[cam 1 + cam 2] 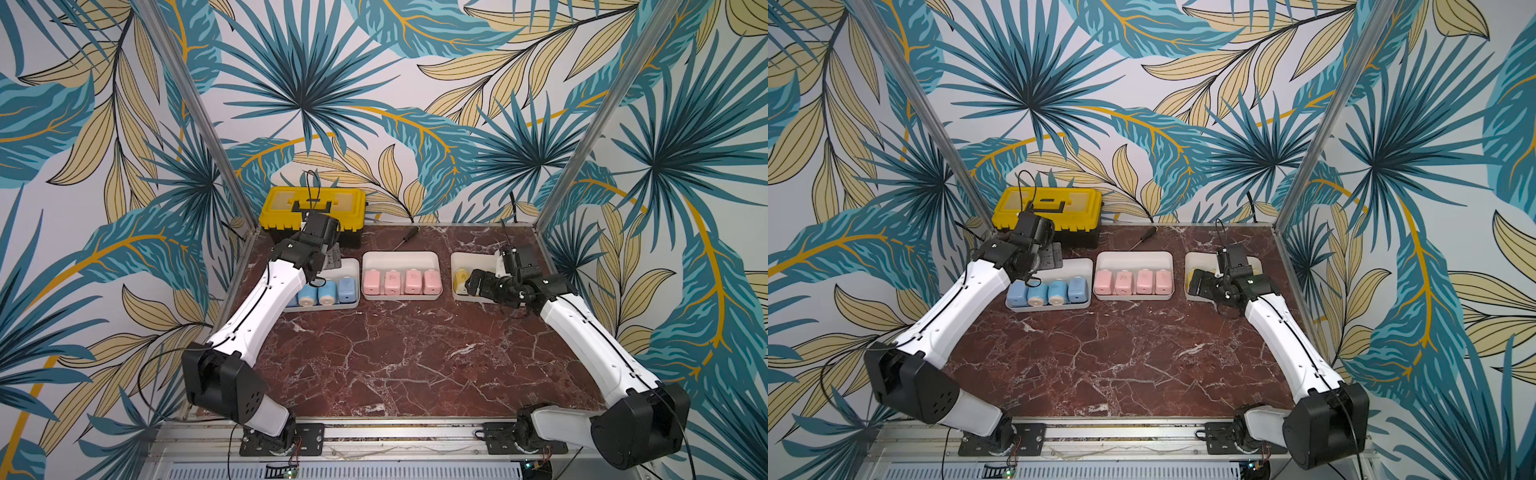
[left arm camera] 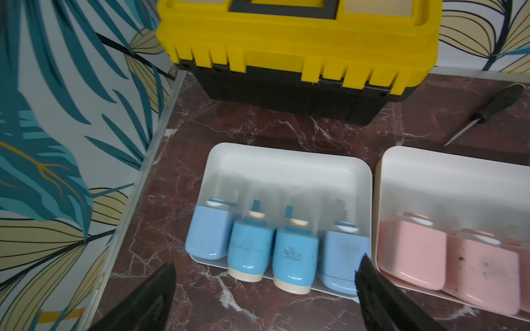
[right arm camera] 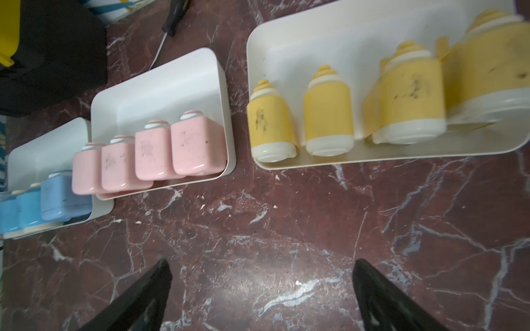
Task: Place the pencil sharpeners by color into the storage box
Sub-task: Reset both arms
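Three white storage boxes stand in a row. In the left box (image 1: 351, 266) lie several blue pencil sharpeners (image 2: 295, 252), in the middle box (image 1: 401, 257) several pink ones (image 1: 401, 281), and in the right box (image 3: 329, 43) several yellow ones (image 3: 328, 114). My left gripper (image 2: 266, 260) hangs above the front edge of the blue box, open and holding nothing. My right gripper (image 3: 262, 262) is open and empty above the bare table just in front of the yellow box. In both top views the right arm hides most of the yellow sharpeners (image 1: 460, 279).
A yellow and black toolbox (image 1: 311, 208) stands shut at the back left, behind the blue box. A black-handled screwdriver (image 1: 409, 237) lies behind the pink box. Metal frame posts and patterned walls close in both sides. The marble table (image 1: 395, 353) stretches in front of the boxes.
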